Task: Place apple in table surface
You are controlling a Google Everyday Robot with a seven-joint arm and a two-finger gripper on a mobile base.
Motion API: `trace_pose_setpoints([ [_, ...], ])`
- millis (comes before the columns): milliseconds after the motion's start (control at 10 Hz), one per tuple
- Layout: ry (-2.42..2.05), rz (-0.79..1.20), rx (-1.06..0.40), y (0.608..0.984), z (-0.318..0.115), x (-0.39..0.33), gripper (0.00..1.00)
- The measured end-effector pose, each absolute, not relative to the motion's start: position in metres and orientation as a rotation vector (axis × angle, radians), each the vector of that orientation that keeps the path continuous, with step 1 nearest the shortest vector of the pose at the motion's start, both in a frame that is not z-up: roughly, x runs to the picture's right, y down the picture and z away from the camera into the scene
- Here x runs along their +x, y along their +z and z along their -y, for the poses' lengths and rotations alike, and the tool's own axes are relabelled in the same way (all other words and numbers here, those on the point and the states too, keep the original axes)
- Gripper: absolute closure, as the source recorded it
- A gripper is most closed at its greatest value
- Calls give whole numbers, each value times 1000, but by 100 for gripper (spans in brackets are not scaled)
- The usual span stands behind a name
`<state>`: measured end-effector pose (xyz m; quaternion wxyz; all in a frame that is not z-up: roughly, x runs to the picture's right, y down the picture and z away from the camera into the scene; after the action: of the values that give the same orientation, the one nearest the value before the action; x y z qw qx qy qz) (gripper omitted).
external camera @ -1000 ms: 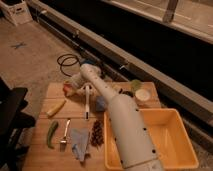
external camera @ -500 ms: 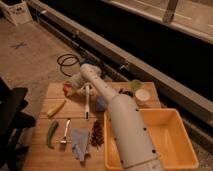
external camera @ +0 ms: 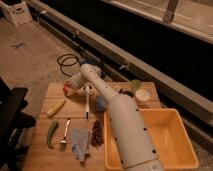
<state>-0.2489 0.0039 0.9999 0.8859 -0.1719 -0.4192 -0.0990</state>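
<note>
Left of frame centre, my gripper meets the apple at the upper-left corner of the table; its grip state cannot be told. Risk: release near that edge lets the apple roll off.

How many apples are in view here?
1. The apple is at the far left corner of the table surface, at the gripper. Another one could be hidden behind the arm.
</note>
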Motion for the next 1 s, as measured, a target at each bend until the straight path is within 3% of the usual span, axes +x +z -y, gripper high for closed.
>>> trace_pose_setpoints([
  [400, -209, 864, -357, 996, 0, -247, 82],
  [1000, -321, 875, -206, 934, 50, -254, 82],
])
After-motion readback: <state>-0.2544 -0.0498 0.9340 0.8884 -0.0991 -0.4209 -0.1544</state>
